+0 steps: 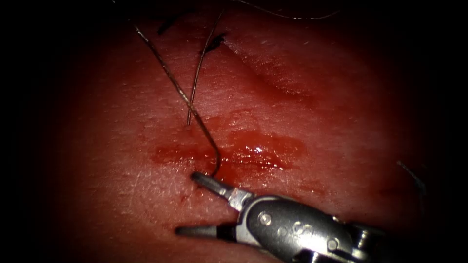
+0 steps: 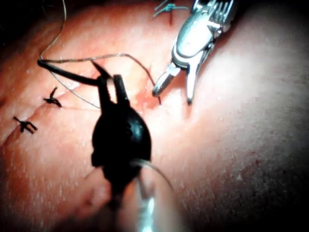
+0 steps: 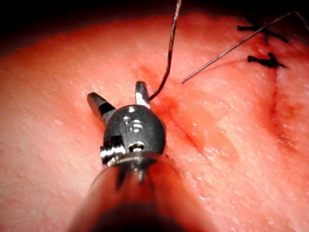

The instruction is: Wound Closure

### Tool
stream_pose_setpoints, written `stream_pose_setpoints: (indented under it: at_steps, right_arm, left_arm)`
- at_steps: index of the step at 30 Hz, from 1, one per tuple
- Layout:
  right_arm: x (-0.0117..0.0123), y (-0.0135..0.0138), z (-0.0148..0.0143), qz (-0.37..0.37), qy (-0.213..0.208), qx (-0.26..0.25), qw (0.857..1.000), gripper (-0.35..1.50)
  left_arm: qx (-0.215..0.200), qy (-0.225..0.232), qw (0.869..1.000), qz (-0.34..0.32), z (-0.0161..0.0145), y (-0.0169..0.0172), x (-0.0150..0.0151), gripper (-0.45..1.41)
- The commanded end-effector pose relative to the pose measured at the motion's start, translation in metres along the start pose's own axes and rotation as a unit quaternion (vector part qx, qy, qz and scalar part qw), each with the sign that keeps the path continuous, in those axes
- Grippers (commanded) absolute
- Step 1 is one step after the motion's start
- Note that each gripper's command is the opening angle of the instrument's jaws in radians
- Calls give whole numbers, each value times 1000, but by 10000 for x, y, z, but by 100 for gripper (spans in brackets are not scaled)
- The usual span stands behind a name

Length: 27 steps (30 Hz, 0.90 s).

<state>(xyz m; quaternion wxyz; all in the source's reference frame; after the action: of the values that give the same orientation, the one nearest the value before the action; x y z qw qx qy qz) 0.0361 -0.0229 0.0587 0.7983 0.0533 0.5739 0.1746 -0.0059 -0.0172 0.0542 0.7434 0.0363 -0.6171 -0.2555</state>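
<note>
The thread's tail (image 1: 180, 92) arcs down from the dark upper left. Its end rests at the wet red cut (image 1: 253, 151), touching the upper jaw of my right tool (image 1: 186, 203). I cannot tell whether the end is in the tissue. That tool comes in from the lower right with its jaws wide open and holds nothing. In the right wrist view the thread's tail ends beside the open right tool (image 3: 116, 94). In the left wrist view my dark left tool (image 2: 106, 72) grips the needle (image 2: 120, 54) near its tail, and the right tool (image 2: 173, 96) hangs open at the thread's end.
A thread (image 1: 197, 73) runs from the top of the tissue down to a point just left of the thread's tail. Tied stitches with short cut ends (image 1: 213, 43) sit farther up the cut, also seen as stitches (image 2: 52, 100) and a stitch (image 3: 264, 60). Red fluid glistens in the cut.
</note>
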Motion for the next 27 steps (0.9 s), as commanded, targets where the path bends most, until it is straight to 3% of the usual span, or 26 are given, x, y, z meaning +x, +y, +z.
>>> stream_pose_setpoints:
  at_steps: [1, 7, 12, 14, 16, 18, 22, 27]
  right_arm:
    - [-9, 7, 7, -1, -3, -5, 1000, 131]
    - [-21, 13, -7, -5, -6, -10, 1000, 128]
    - [-13, 4, -28, 7, 18, 47, 999, 130]
    - [-7, -2, -36, 13, 28, 70, 997, 125]
    - [0, -2, -41, 18, 35, 89, 995, 106]
    - [5, 1, -44, 20, 42, 90, 995, 108]
    - [6, 2, -35, 30, 48, 82, 995, 111]
    - [-11, 3, -17, 44, 36, 59, 997, 110]
  left_arm:
    - [0, -1, 1000, 0, 7, -1, 4, -45]
    - [0, 1, 1000, 1, 4, 3, 5, -45]
    - [1, 2, 1000, 1, -3, 9, 7, -45]
    - [2, 2, 1000, 1, -6, 11, 8, -45]
    - [3, 2, 1000, 1, -8, 11, 8, -45]
    - [3, 2, 1000, 1, -9, 9, 7, -45]
    - [9, -2, 1000, -1, -7, 6, 3, -45]
    - [13, -5, 1000, -1, -3, 2, 1, -45]
